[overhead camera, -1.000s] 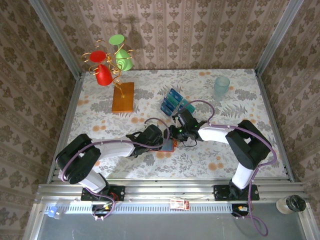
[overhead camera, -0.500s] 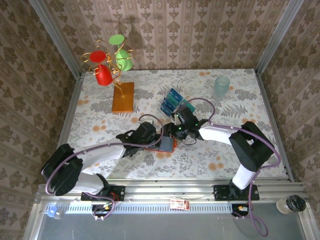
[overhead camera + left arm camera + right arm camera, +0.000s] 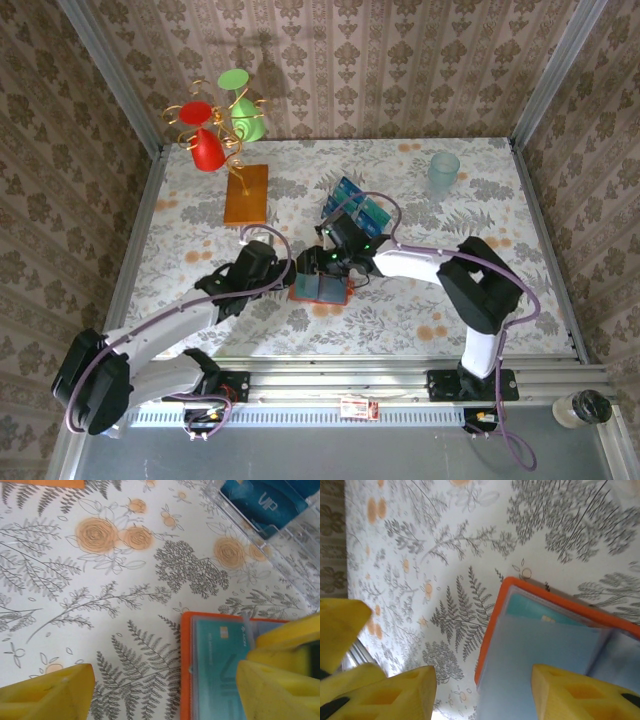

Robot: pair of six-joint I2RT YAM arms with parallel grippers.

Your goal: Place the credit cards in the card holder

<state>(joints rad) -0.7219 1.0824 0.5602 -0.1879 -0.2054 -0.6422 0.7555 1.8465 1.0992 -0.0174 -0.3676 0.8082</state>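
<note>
The orange card holder (image 3: 318,289) lies open and flat on the flowered table, with a teal credit card (image 3: 220,672) showing under its clear sleeve (image 3: 540,660). My left gripper (image 3: 290,272) hovers open at the holder's left edge (image 3: 186,680); one yellow finger (image 3: 45,695) is over bare cloth and the other (image 3: 280,690) over the card. My right gripper (image 3: 318,262) is open above the holder's far edge, its fingers (image 3: 395,695) spread to either side of the orange rim (image 3: 487,630). More blue credit cards (image 3: 350,205) stand in a clear rack (image 3: 280,540) just behind.
A flat orange-brown board (image 3: 247,193) lies at the back left, under a wire stand holding red and green cups (image 3: 215,130). A pale translucent cup (image 3: 444,172) stands at the back right. Walls close in the table on three sides.
Both grippers have opened wider. Both arms have swung to the left, and the card holder has stayed in place and now lies spread open.
</note>
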